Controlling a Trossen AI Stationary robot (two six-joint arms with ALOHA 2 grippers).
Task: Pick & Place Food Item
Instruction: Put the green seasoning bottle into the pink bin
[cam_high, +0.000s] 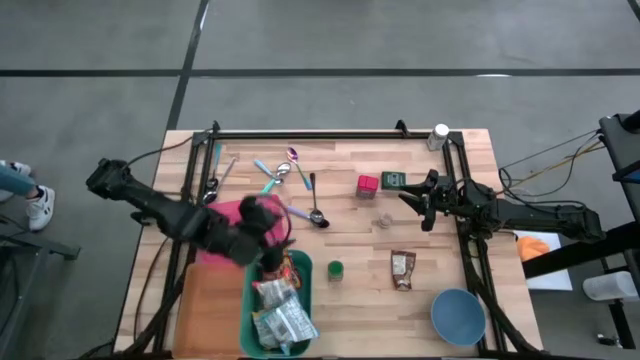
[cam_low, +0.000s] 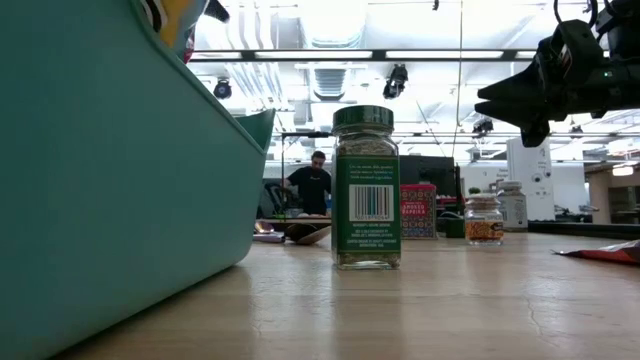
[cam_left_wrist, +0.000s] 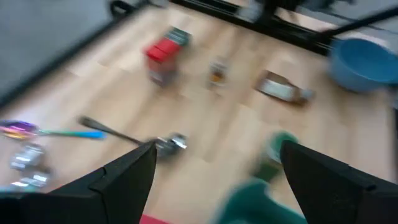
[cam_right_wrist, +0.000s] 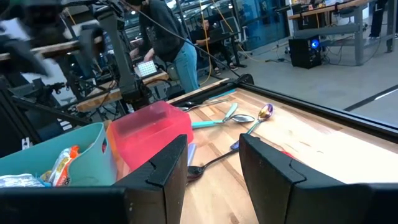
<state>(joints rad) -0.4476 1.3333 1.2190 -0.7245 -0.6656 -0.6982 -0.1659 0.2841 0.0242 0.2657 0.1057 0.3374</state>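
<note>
We see a pale butcher-block wooden table (cam_high: 360, 285), its planks smooth with a soft sheen. The teal plastic bin (cam_high: 248, 318) looks matt and smooth, and it holds crinkled glossy foil snack packets (cam_high: 280, 320). Beside it, the translucent pink plastic tub (cam_right_wrist: 152, 134) has a glossy face. The clear glass spice jar with green plastic lid (cam_low: 365, 190) carries a paper label. Several polished metal spoons shine. The round blue bowl (cam_high: 458, 316) looks matt. The black metal frame rail (cam_high: 320, 134) is dull.
</note>
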